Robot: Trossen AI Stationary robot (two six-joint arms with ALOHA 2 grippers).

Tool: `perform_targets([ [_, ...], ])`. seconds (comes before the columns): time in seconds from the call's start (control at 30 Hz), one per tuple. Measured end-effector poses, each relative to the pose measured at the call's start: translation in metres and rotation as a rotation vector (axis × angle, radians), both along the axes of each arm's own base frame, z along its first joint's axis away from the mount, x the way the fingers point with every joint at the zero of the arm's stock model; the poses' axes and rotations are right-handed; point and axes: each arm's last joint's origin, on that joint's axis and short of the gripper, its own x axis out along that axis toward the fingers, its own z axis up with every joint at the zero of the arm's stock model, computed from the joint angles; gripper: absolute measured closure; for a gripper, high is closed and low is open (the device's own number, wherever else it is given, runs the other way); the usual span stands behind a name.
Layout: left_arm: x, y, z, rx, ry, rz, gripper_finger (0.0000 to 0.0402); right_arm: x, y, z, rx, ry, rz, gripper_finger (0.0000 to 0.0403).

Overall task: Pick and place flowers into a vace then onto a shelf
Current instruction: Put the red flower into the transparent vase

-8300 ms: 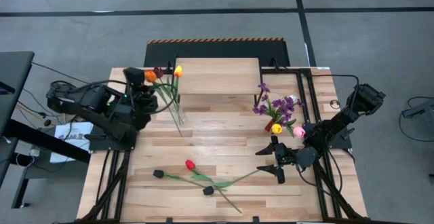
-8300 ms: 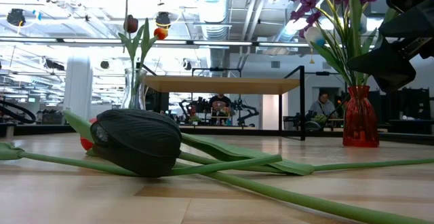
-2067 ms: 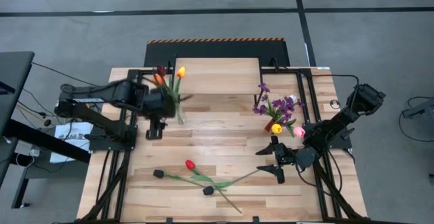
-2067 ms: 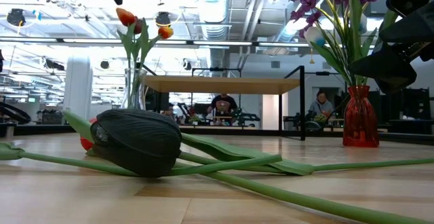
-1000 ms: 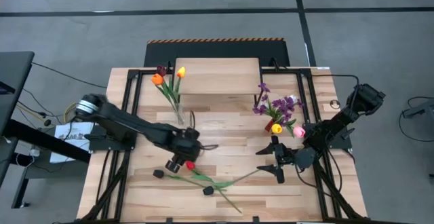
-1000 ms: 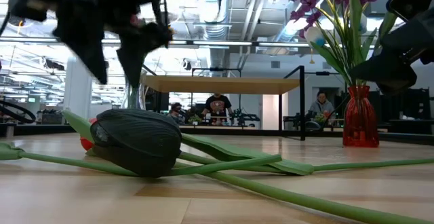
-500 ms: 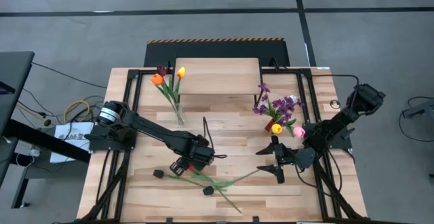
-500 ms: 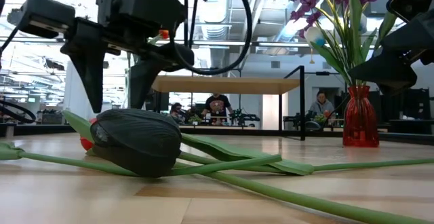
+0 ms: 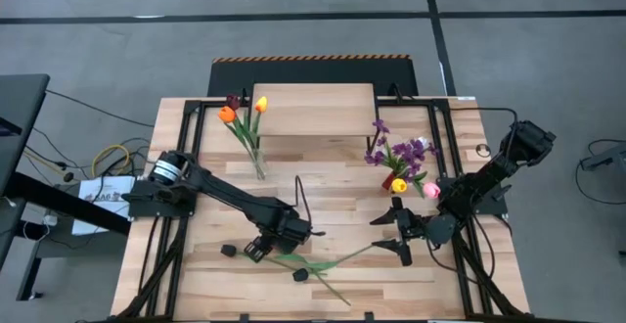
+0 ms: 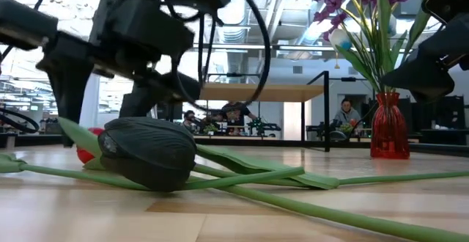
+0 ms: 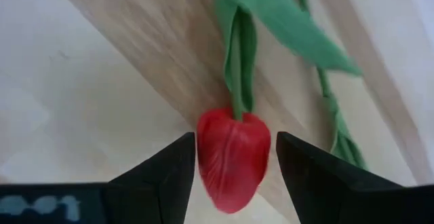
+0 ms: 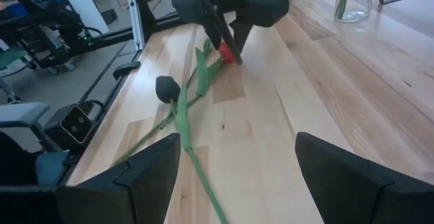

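A red tulip head (image 11: 234, 157) lies on the table, its green stem (image 11: 239, 68) running away toward the near right. My left gripper (image 9: 266, 245) is open and low over it, one finger on each side of the head. Two black tulips (image 9: 228, 251) (image 9: 300, 275) lie close by. A clear vase (image 9: 257, 166) holds orange, dark and yellow tulips. My right gripper (image 9: 399, 233) waits open at the right, touching nothing. The shelf (image 9: 313, 108) stands at the far edge. My left gripper comes at the red tulip's head (image 11: 210, 142) slanting down from the far left, its fingers (image 11: 163, 176) standing on the head's two sides. The gap to each finger is very narrow; whether one touches the head I cannot tell. The tulip lies on the table.
A red vase (image 9: 393, 180) with purple sprigs, a yellow and a pink tulip stands just beyond my right gripper. Stems and leaves (image 12: 183, 115) of the lying flowers cross the near middle of the table. People sit in the room behind (image 10: 234, 114).
My left gripper has gone toward the table's near edge and down, from high up near the clear vase to low over the red tulip, so the head now sits between its fingers. The opening has widened. My right arm has kept still.
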Motion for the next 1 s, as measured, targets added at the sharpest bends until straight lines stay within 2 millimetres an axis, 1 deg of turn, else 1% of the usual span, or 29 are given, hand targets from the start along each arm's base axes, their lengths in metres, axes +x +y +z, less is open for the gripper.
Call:
perform_targets([
  [0.17,0.001,-0.001,-0.008,-0.022,0.029,0.002,0.0205,0.000,0.000,-0.001,0.007,0.009,-0.005,0.0117],
  [0.3,0.003,0.000,-0.009,-0.030,0.020,0.006,0.0207,0.000,0.000,-0.001,0.010,0.007,-0.006,0.0117],
  [0.43,0.004,0.000,-0.009,-0.025,0.015,0.006,0.0223,0.000,0.000,-0.001,0.009,0.007,-0.006,0.0117],
  [0.57,0.003,0.000,-0.009,-0.020,0.016,-0.002,0.0257,0.000,0.000,-0.001,0.009,0.006,-0.008,0.0117],
  [0.73,0.003,0.001,-0.006,-0.007,0.031,-0.001,0.0318,0.000,0.000,-0.001,0.009,0.006,-0.008,0.0117],
  [0.9,0.003,0.002,0.014,0.068,0.097,-0.002,0.0384,0.000,0.000,-0.001,0.011,0.007,-0.009,0.0117],
  [1.0,0.003,0.003,0.030,0.132,0.127,-0.007,0.0394,0.000,0.000,-0.001,0.020,0.007,-0.011,0.0117],
])
